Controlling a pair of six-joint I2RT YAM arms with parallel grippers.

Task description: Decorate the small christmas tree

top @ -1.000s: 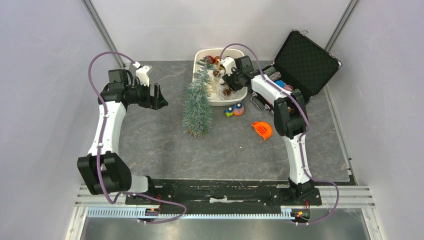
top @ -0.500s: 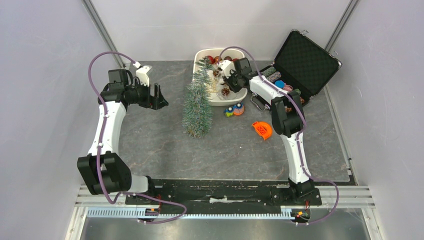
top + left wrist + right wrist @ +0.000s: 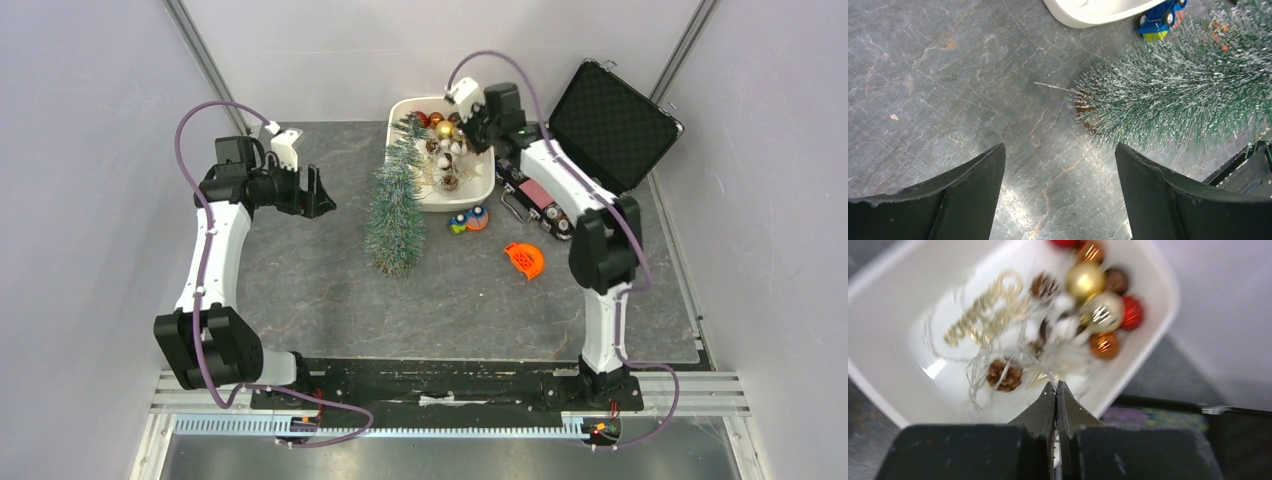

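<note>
The small christmas tree [image 3: 395, 215] stands mid-table, frosted green; its bristly lower branches fill the right of the left wrist view [image 3: 1188, 95]. Behind it is a white bin [image 3: 428, 204] holding gold, red and copper baubles [image 3: 1098, 290], pine cones [image 3: 1004, 374] and a gold wire ornament [image 3: 983, 315]. My right gripper [image 3: 463, 128] hovers over the bin, shut [image 3: 1056, 385], with a thin clear wire strand [image 3: 1038, 362] running from its tips to the ornament cluster. My left gripper [image 3: 322, 195] is left of the tree, open and empty [image 3: 1060, 147] above the tabletop.
An open black case [image 3: 610, 120] with small items stands at the back right. An orange object [image 3: 525, 260] and two small colourful toys [image 3: 468, 220] lie right of the tree; a blue toy car [image 3: 1160, 15] shows by the bin's edge.
My right gripper has closed and risen back over the bin, and the ornament cluster has stayed in place. The left arm has not moved.
</note>
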